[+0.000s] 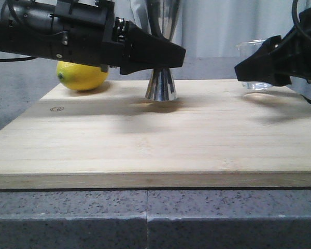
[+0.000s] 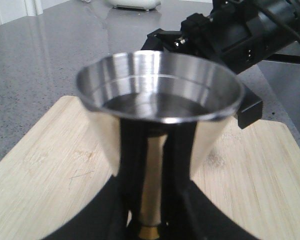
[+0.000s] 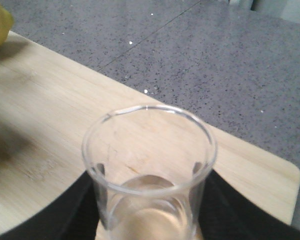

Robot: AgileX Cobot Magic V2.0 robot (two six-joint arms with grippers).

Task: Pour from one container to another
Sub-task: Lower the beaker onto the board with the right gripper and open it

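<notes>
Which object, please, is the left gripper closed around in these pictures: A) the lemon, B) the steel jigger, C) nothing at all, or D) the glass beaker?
B: the left gripper sits at the narrow waist of the steel jigger, its fingers flanking the stem in the left wrist view.

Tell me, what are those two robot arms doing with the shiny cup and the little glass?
The left end effector is closed around the waist of the steel jigger, which looks upright on the wooden board and already has some liquid in its top cup. The right end effector holds the glass beaker upright off to the right, apart from the jigger. A lemon sits behind, untouched.
</notes>
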